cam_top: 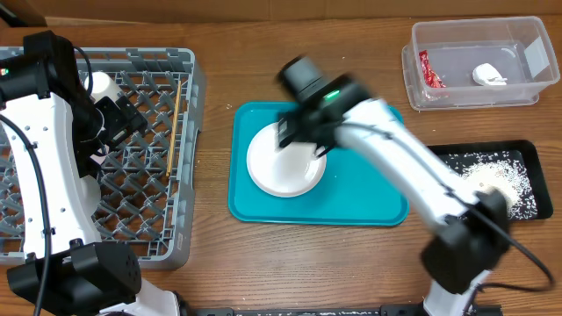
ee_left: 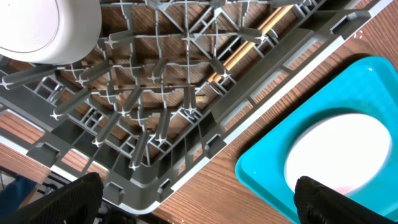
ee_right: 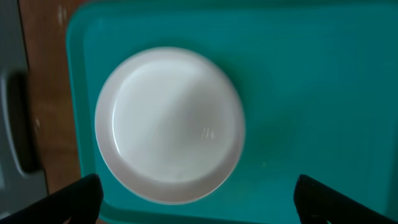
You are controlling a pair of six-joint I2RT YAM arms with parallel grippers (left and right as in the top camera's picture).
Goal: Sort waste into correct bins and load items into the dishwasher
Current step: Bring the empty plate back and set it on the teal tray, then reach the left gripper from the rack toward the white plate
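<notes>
Rack of grey lattice plastic point(cam_top: 189, 132) with low walls sits at the left end of the wooden bench point(cam_top: 351, 53). It holds a small white cup point(cam_top: 104, 85) near its back wall, and wooden chopsticks point(cam_top: 174, 132) lie on the grid along its right side. The left fingers point(ee_left: 68, 199) hover over the rack's floor, spread wide apart, holding nothing and touching nothing. Just right of the rack lies a teal rectangular serving tray point(cam_top: 369, 206), and a round white plate point(cam_top: 285, 171) rests flat on its left half with nothing on it. The right fingers point(ee_right: 336, 199) hang above that plate, also spread wide; the plate lies on the tray beyond the tips, not gripped. At the far right, toward the back, stands a clear rectangular plastic tub point(cam_top: 527, 53) with a lip. It contains a small red printed wrapper point(cam_top: 430, 70) at its left end and a crumpled white scrap point(cam_top: 489, 75) near its middle. In front of the tub sits a shallow black rectangular tray point(cam_top: 536, 158), partly covered by the right arm, with loose white rice-like grains point(cam_top: 500, 167) scattered inside it.
</notes>
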